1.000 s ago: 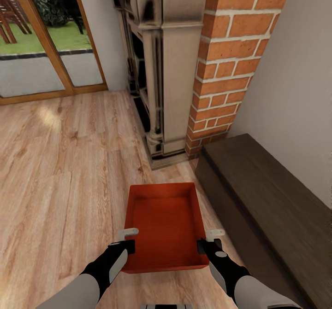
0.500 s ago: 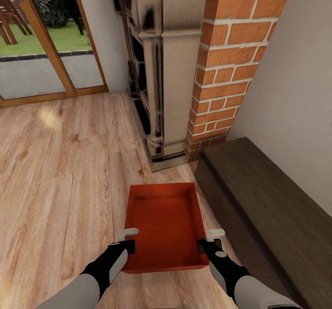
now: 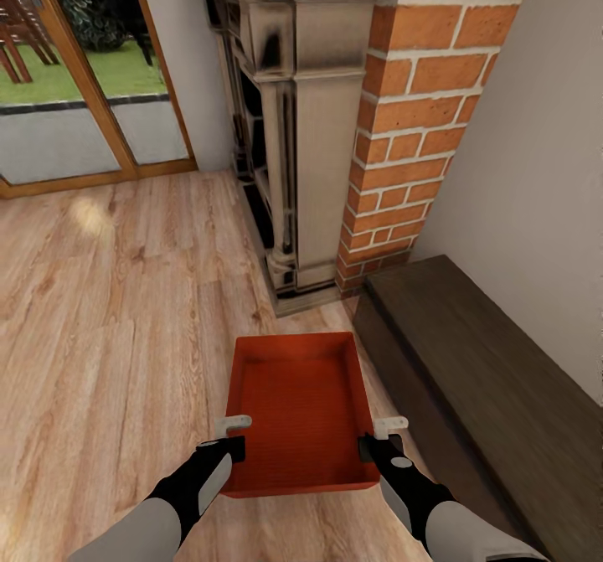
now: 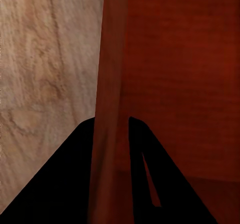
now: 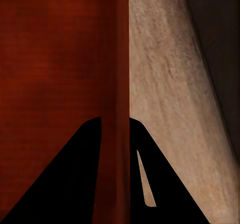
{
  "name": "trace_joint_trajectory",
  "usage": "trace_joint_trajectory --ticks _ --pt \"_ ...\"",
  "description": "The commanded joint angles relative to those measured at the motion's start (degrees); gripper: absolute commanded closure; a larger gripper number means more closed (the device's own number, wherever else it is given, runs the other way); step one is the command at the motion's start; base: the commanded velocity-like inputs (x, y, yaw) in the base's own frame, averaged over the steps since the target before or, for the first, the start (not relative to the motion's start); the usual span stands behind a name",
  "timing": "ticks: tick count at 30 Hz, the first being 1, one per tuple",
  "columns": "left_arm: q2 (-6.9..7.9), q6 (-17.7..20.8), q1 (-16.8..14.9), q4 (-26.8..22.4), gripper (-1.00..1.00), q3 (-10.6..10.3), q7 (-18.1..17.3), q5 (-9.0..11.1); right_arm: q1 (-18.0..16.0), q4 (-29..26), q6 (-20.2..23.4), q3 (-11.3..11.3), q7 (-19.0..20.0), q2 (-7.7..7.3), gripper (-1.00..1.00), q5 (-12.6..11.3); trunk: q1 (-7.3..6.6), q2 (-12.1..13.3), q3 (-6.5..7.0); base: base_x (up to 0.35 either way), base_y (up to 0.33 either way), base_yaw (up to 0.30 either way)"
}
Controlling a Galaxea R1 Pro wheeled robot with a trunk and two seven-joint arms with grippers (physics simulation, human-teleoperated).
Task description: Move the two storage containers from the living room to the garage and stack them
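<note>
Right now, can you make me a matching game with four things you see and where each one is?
Things:
1. orange bin
2. brick fireplace
3. dark cabinet
4. glass door

Places:
A. far left, grass behind it
B. low along the right wall
C. between the left hand and right hand
D. straight ahead, beyond the bin

Pairs: 1-C, 2-D, 3-B, 4-A

No text, label, brand, number or sign is showing legibly anywhere in these views.
</note>
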Motion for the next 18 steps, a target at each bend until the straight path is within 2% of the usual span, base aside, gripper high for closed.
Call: trace_joint_trajectory --ticks 1,18 --pt "0.26 0.49 -0.02 -0.17 1.0 -0.13 2.82 -0.75 -0.03 0.07 -0.1 -0.77 -0.5 -0.08 1.0 0.48 -0.23 0.4 0.15 0.0 0.0 0.0" --pt "0.3 0.66 -0.02 -0.17 1.0 -0.02 2.79 -0.73 -0.03 0.05 -0.2 -0.77 -0.49 -0.21 1.0 0.44 -3.97 7.22 3.2 0.0 0.0 0.0"
